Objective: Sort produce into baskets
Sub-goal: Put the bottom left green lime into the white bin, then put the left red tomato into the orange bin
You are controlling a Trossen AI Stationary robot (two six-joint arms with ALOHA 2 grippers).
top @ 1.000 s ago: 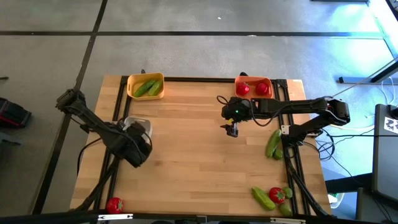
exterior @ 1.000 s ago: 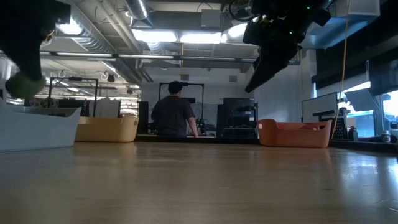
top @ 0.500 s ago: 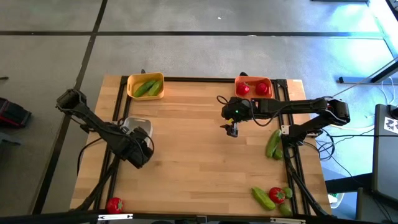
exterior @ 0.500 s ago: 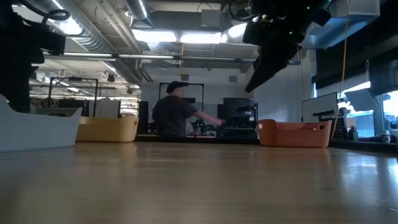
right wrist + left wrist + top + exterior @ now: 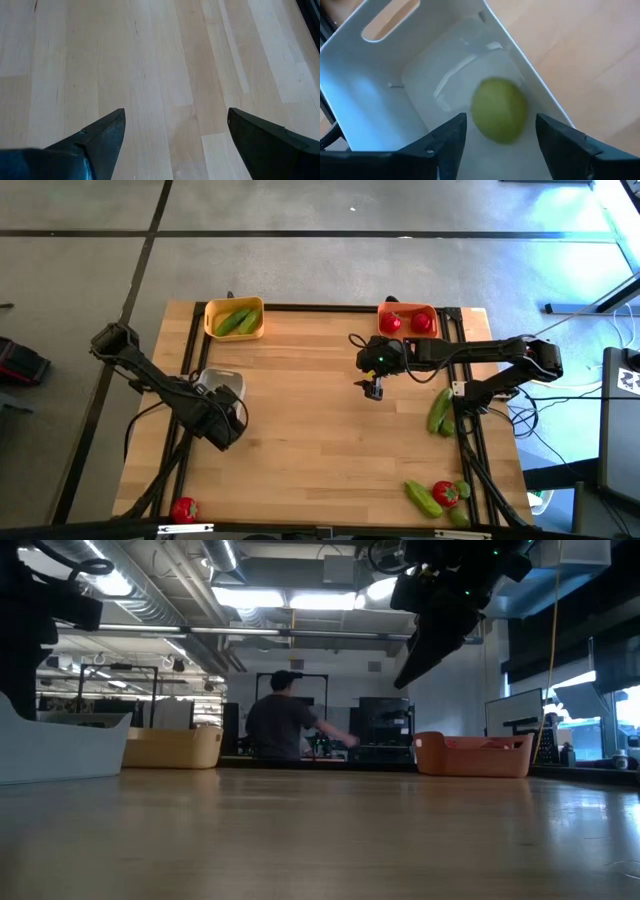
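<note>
Left gripper (image 5: 496, 131) over the whitish tray (image 5: 380, 95), fingers released.
A round green piece (image 5: 499, 110) lies in the tray, free of the fingers. Right gripper (image 5: 172, 131) hangs spread and unladen above bare wooden table (image 5: 320, 440) mid-table.

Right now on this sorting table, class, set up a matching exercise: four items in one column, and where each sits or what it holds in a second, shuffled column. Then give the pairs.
Items
1. yellow basket
2. orange basket
3. whitish tray
4. right gripper

Places or contents
A. holds one round green piece
B. open, over bare wood at mid-table
C. holds elongated green pieces
D. holds round red pieces

Pairs: 1-C, 2-D, 3-A, 4-B
</note>
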